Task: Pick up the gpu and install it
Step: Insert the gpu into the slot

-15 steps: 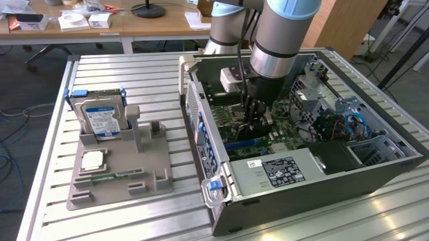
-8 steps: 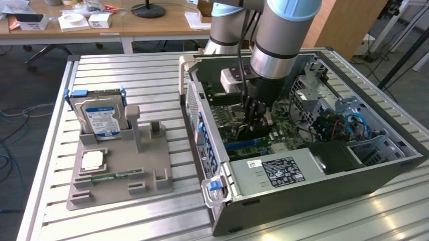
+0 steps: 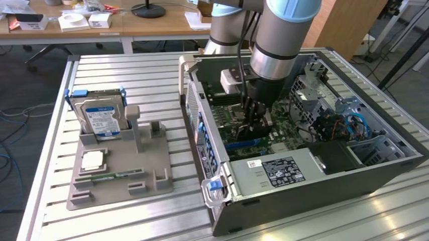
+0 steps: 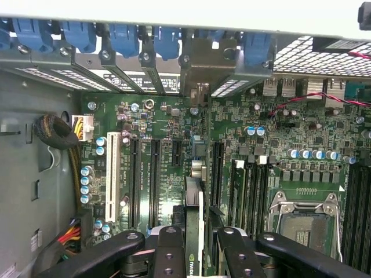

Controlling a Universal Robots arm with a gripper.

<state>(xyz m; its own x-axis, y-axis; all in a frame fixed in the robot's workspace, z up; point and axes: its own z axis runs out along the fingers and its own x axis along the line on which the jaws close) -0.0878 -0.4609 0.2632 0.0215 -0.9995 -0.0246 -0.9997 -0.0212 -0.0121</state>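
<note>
My gripper (image 3: 255, 128) reaches down into the open computer case (image 3: 221, 221), over the green motherboard (image 3: 231, 113). It is shut on the gpu (image 3: 252, 133), a thin dark card held upright between the fingers. In the wrist view the gpu (image 4: 195, 231) shows edge-on, with one black finger (image 4: 168, 249) on each side of it. The card's lower edge sits at a black expansion slot (image 4: 215, 168) on the motherboard (image 4: 168, 121). Its metal bracket (image 4: 200, 66) stands at the rear slot openings. How deep the card sits in the slot is hidden.
A grey fixture (image 3: 127, 175) in the exterior view's left holds a hard drive (image 3: 100, 119), a processor chip (image 3: 92, 159) and a green memory stick (image 3: 110, 176). Inside the case are a power supply (image 3: 282, 171), drive cages (image 3: 375, 150), blue slot latches (image 4: 124, 37), a white slot (image 4: 113, 176) and the CPU socket (image 4: 304, 223).
</note>
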